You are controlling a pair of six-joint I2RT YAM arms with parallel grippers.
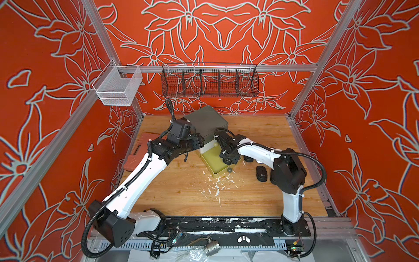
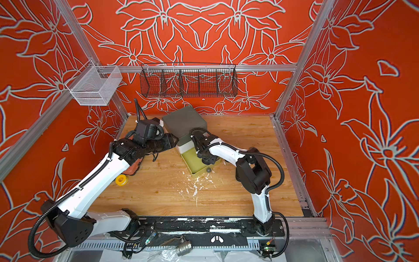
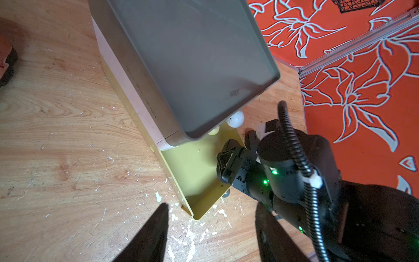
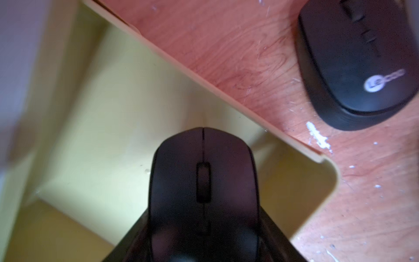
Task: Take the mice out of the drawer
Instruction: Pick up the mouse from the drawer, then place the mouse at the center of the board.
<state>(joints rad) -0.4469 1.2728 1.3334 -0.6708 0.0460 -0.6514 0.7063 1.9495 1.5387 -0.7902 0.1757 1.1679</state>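
right gripper has its jaws partly closed, pressed in on the flanks of a black mouse, and holds it over the yellow drawer, at the middle of the frame in both top views. left gripper stands spread with nothing between its fingers, just left of the grey drawer unit.

risks, as i judge them: the shell is smooth and rounded, and only its rear end sits in the jaws, so a quick swing could let it slip. a low sideways carry could catch the drawer's wall and drag it. two more mice lie on the table right of the drawer, second mouse and third mouse, partly under the arm, so a careless put-down could land on them.

what shows of the drawer's floor is bare; its back is hidden. black wire basket and white mesh basket, in the upper half of the frame, show nothing inside.
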